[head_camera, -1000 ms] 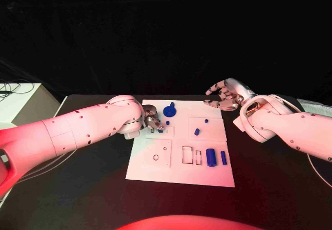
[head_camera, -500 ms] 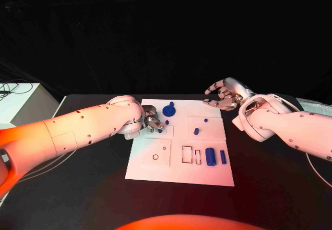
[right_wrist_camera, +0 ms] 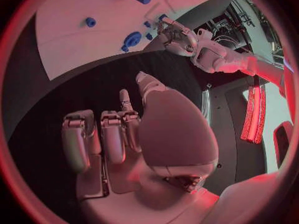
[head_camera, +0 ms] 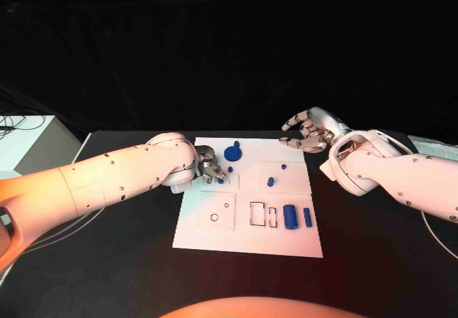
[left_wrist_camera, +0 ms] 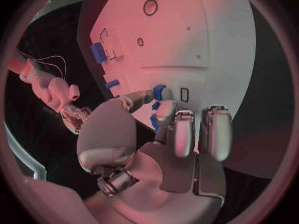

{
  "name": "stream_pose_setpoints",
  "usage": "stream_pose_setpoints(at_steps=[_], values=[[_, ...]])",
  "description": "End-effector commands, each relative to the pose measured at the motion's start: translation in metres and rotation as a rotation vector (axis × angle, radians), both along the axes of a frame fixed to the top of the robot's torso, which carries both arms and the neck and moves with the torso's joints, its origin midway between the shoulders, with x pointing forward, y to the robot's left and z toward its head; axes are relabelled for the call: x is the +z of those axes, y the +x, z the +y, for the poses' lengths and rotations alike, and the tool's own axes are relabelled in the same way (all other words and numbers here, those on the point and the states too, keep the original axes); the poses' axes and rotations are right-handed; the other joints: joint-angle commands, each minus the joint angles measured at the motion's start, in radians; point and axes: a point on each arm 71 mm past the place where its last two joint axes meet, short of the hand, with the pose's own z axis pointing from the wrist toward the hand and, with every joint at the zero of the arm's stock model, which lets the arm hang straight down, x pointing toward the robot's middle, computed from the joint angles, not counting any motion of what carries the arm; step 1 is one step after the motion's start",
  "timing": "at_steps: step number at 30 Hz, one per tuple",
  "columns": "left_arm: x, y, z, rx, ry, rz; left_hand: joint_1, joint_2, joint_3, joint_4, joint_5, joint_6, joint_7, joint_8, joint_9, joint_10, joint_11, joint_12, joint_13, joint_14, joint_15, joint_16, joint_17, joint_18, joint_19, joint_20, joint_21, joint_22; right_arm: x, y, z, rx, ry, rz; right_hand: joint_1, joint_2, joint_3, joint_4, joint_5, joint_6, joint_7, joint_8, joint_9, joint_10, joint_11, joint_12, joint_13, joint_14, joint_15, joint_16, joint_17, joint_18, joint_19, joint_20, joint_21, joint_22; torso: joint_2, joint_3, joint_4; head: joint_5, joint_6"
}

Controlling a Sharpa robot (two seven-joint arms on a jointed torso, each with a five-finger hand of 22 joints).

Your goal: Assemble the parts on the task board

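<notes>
The white task board [head_camera: 250, 233] lies in the middle of the black table. My left hand [head_camera: 210, 167] is over the board's left side and pinches a small blue part [left_wrist_camera: 160, 91] between thumb and a fingertip, close to the board's surface. A second small blue piece [left_wrist_camera: 156, 106] sits just beside it. My right hand [head_camera: 307, 132] hovers past the board's far right corner, fingers loosely bent and apart, holding nothing. On the board lie a round blue part [head_camera: 233, 154], a short blue peg [head_camera: 271, 181], a thick blue cylinder [head_camera: 290, 216] and a thin blue bar [head_camera: 308, 217].
Outlined slots [head_camera: 259, 213] and a round hole [head_camera: 215, 216] mark the board's near half. A pale box [head_camera: 24, 142] stands off the table's far left, with cables beside it. Bare black table [head_camera: 114, 265] surrounds the board.
</notes>
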Motion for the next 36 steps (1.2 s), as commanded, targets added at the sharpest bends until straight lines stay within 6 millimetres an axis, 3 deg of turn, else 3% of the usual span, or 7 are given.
stream_pose_setpoints(at_steps=[1, 12, 27, 28, 29, 32, 36], values=[[-0.006, -0.005, -0.001, -0.023, 0.003, 0.032, -0.005, -0.008, -0.037, 0.019, -0.005, 0.010, 0.003, -0.006, 0.003, -0.008, 0.005, -0.004, 0.001, 0.104, -0.001, 0.004, 0.263, -0.010, -0.001, -0.002, -0.007, 0.077, 0.001, -0.001, 0.001, 0.011, -0.005, -0.011, -0.009, 0.002, 0.005, 0.002, 0.000, -0.008, 0.000, 0.002, -0.001, 0.041, 0.007, -0.005, 0.201, 0.099, 0.008, -0.002, 0.242, -0.014, 0.105, 0.009, 0.005, 0.263, 0.000, -0.0005, -0.0004, -0.001, 0.001], [-0.005, -0.005, 0.003, -0.017, 0.001, 0.024, -0.004, -0.017, -0.103, 0.052, -0.005, 0.018, 0.005, -0.014, 0.007, -0.010, 0.006, -0.005, 0.001, 0.104, 0.000, 0.004, 0.263, -0.010, -0.002, -0.001, -0.009, 0.075, 0.000, -0.001, 0.000, 0.009, -0.005, -0.012, -0.010, 0.001, 0.005, 0.002, -0.001, -0.009, 0.000, 0.002, -0.001, 0.041, 0.007, -0.005, 0.201, 0.099, 0.008, -0.002, 0.241, -0.014, 0.105, 0.009, 0.005, 0.263, 0.001, -0.0024, -0.0002, -0.002, 0.004], [0.002, -0.005, 0.007, 0.001, -0.012, -0.010, 0.009, -0.021, -0.248, 0.147, -0.025, 0.024, 0.005, -0.025, 0.023, -0.010, 0.007, -0.008, 0.000, 0.104, 0.001, 0.004, 0.263, -0.010, 0.001, -0.001, -0.010, 0.078, -0.002, -0.001, -0.002, 0.007, -0.006, -0.008, -0.010, 0.001, 0.005, 0.002, -0.001, -0.009, 0.001, 0.002, -0.002, 0.041, 0.007, -0.005, 0.201, 0.099, 0.008, -0.002, 0.240, -0.014, 0.105, 0.009, 0.005, 0.263, 0.001, -0.0015, 0.0000, -0.006, 0.007], [0.002, -0.005, 0.007, 0.001, -0.014, -0.011, 0.011, -0.022, -0.261, 0.160, -0.039, 0.025, 0.005, -0.026, 0.024, -0.010, 0.007, -0.008, 0.000, 0.104, 0.001, 0.004, 0.263, -0.010, 0.001, -0.001, -0.010, 0.078, -0.002, -0.001, -0.002, 0.007, -0.006, -0.008, -0.011, 0.001, 0.005, 0.002, -0.001, -0.010, 0.001, 0.002, -0.002, 0.041, 0.007, -0.005, 0.200, 0.099, 0.008, -0.003, 0.239, -0.014, 0.105, 0.009, 0.005, 0.263, 0.001, -0.0016, 0.0000, -0.006, 0.007], [0.003, -0.005, 0.007, 0.002, -0.017, -0.012, 0.022, -0.019, -0.282, 0.179, -0.091, 0.025, 0.004, -0.028, 0.027, -0.010, 0.007, -0.009, -0.001, 0.104, 0.000, 0.004, 0.263, -0.010, 0.000, 0.000, -0.011, 0.078, -0.002, -0.001, -0.002, 0.007, -0.006, -0.007, -0.011, 0.001, 0.005, 0.002, -0.001, -0.010, 0.001, 0.002, -0.002, 0.041, 0.007, -0.005, 0.200, 0.099, 0.008, -0.003, 0.239, -0.014, 0.105, 0.009, 0.005, 0.263, 0.001, -0.0016, 0.0000, -0.006, 0.009], [0.006, -0.005, 0.006, 0.004, -0.025, -0.016, 0.026, -0.007, -0.342, 0.216, -0.195, 0.027, 0.003, -0.033, 0.034, -0.009, 0.006, -0.008, 0.001, 0.104, -0.001, 0.004, 0.263, -0.010, 0.001, 0.000, -0.011, 0.079, -0.003, -0.002, -0.002, 0.006, -0.006, -0.007, -0.012, 0.001, 0.005, 0.002, -0.001, -0.010, 0.001, 0.002, -0.002, 0.041, 0.008, -0.005, 0.200, 0.099, 0.008, -0.003, 0.239, -0.014, 0.105, 0.009, 0.005, 0.263, 0.000, -0.0018, 0.0001, -0.006, 0.010], [0.010, -0.004, 0.005, 0.005, -0.038, -0.023, 0.029, 0.017, -0.399, 0.217, -0.266, 0.029, 0.002, -0.036, 0.040, -0.009, 0.005, -0.008, 0.001, 0.104, -0.001, 0.004, 0.263, -0.010, 0.002, -0.001, -0.011, 0.080, -0.003, -0.002, -0.003, 0.005, -0.007, -0.006, -0.012, 0.001, 0.005, 0.002, -0.001, -0.010, 0.001, 0.002, -0.002, 0.041, 0.008, -0.005, 0.200, 0.099, 0.008, -0.003, 0.239, -0.014, 0.105, 0.009, 0.005, 0.263, 0.000, -0.0012, -0.0005, -0.005, 0.011]])
